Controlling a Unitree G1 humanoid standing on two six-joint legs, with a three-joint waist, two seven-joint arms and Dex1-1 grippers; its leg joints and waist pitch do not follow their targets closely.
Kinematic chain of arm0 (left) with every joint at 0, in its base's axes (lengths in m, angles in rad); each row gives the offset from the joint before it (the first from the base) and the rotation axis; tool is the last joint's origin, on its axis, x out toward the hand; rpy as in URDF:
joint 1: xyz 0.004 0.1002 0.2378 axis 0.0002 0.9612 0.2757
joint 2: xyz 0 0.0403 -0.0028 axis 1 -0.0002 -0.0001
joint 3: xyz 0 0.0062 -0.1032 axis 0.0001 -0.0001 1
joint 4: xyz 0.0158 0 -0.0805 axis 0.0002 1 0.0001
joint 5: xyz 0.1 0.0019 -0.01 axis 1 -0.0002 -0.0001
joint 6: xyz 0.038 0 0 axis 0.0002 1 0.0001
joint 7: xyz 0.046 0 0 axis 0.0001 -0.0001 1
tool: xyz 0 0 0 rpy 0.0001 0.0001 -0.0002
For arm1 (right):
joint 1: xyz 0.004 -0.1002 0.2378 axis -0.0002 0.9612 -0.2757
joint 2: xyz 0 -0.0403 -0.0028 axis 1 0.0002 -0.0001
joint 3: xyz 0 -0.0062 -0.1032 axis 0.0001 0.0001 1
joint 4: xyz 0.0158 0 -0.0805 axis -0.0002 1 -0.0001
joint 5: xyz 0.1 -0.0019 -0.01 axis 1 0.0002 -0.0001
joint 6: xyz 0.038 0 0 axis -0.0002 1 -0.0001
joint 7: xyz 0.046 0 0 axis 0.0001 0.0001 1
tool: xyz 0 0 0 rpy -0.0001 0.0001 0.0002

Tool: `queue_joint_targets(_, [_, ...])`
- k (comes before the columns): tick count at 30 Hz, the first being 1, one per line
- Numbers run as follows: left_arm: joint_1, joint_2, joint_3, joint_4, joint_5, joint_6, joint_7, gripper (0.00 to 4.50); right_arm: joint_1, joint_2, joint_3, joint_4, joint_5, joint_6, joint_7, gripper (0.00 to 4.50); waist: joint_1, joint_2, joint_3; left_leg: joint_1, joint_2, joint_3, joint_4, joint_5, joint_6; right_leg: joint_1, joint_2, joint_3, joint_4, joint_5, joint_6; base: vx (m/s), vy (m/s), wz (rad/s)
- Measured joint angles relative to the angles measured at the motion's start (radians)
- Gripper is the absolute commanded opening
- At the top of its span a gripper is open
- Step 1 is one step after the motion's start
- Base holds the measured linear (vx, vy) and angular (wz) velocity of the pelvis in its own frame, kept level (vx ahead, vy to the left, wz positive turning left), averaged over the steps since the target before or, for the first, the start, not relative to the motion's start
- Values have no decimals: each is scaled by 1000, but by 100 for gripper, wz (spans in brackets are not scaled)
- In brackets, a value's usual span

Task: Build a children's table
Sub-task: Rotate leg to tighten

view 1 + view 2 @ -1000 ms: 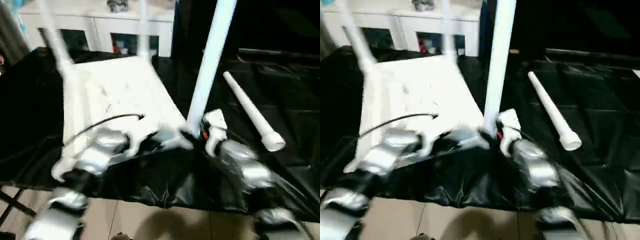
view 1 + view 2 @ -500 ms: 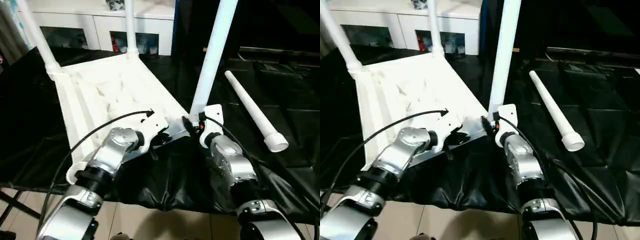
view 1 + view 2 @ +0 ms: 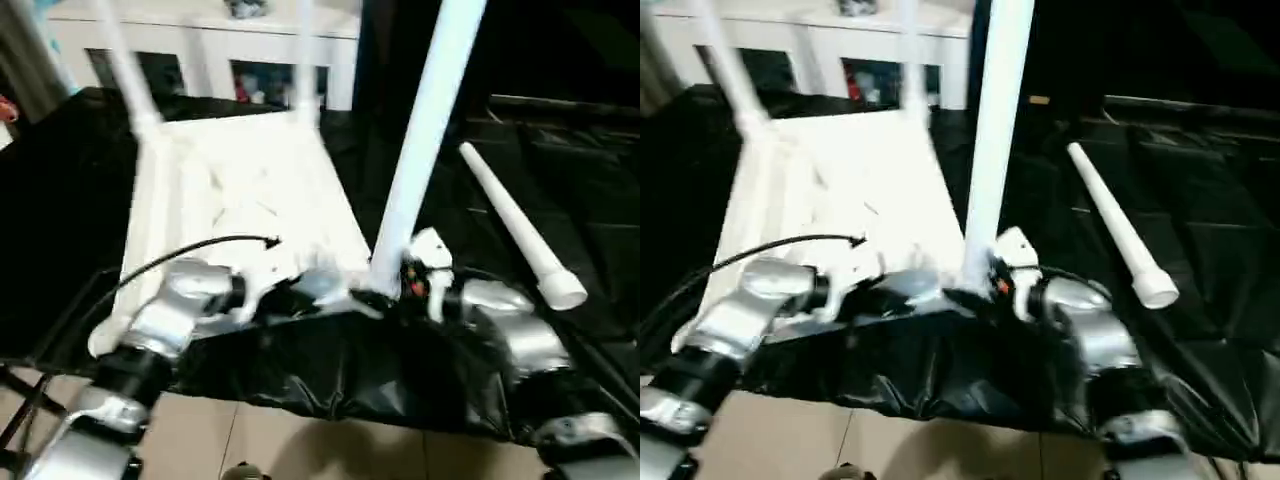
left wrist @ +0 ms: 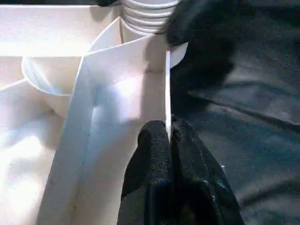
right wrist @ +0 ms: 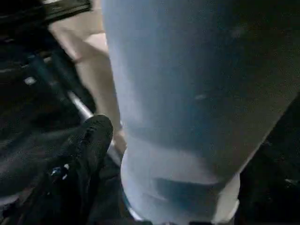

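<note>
- Three legs stand up from the children's table (image 3: 250, 190), which lies upside down on the black cloth (image 3: 350, 370). Two far legs (image 3: 130, 80) are near the white cabinet (image 3: 200, 30), and one near leg (image 3: 425, 130) is at the front right corner. The fourth leg (image 3: 515, 225) lies loose on the cloth, well apart to the right.
- Head views: against half a second ago, both silver forearms are swung more outward, so that they reach the front edge more from the sides. The whole picture has also shifted, so the camera moved. The loose leg seems to lie on the cloth as before, but the table has turned, its far end to the right and its near end to the left.
- The left gripper (image 3: 310, 285) stays at the front rim, and the right gripper (image 3: 405, 285) stays at the foot of the near leg.
- Left wrist view: the left gripper's black fingers (image 4: 154, 154) are pressed narrow on the thin rim wall (image 4: 167, 93), holding the table. The ribbed foot of the near leg (image 4: 145, 11) sits in its corner just beyond.
- Right wrist view: the near leg (image 5: 187, 93) stands very close, upright in its socket. Whether the right gripper is clamped on it or has let go, I cannot tell.
- My judgement: the third leg is still being worked in and the arms are staying with it. One leg is left to fetch and fit.
</note>
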Motion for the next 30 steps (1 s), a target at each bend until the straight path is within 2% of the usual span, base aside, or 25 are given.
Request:
queue_joint_targets(3, [2,25,-12,-3,-10,-21,-50,0,17,-41,26,-47,16,27,87,381,13,0,0,0,0,0,-1,0,0,0,0,0,0,0,0,0,0,0])
queue_joint_targets(6, [3,38,-16,-3,-17,-31,-84,0,26,-50,32,-67,33,44,129,349,18,0,0,-1,0,0,0,0,0,0,0,0,0,-1,1,0,0,0])
queue_joint_targets(10, [3,55,-18,7,-20,-55,-123,0,30,-59,45,-78,39,49,167,312,19,0,0,-1,0,0,0,0,0,0,0,0,0,-1,2,0,0,0])
queue_joint_targets(13, [3,56,-18,12,-21,-64,-134,0,30,-60,49,-82,39,55,169,305,20,0,0,-1,0,0,0,0,0,0,0,0,0,-3,4,0,0,0])
queue_joint_targets(15, [2,54,-18,22,-28,-74,-134,0,33,-63,49,-95,39,68,169,279,20,1,0,-1,0,0,0,0,0,0,0,0,0,-2,3,0,0,0])
queue_joint_targets(19, [-1,40,-17,36,-29,-76,-131,0,47,-70,45,-112,39,74,163,272,28,3,-1,-1,0,0,0,0,0,0,0,0,0,-1,1,0,0,0])
queue_joint_targets(23, [-1,17,-12,38,-17,-55,-84,0,69,-52,15,-117,35,74,96,270,32,3,-1,2,0,0,1,0,0,3,0,0,0,-4,6,0,0,0])
queue_joint_targets(28, [-32,-48,1,75,17,-7,48,0,61,36,-57,-67,5,71,-146,270,9,1,-2,3,0,0,3,0,0,3,0,0,1,-4,7,0,0,0])
queue_joint_targets(30, [-34,-77,9,77,26,15,102,0,57,73,-80,-51,-5,68,-247,269,6,1,-2,3,-1,0,3,0,0,3,-1,1,0,-4,7,0,0,0])
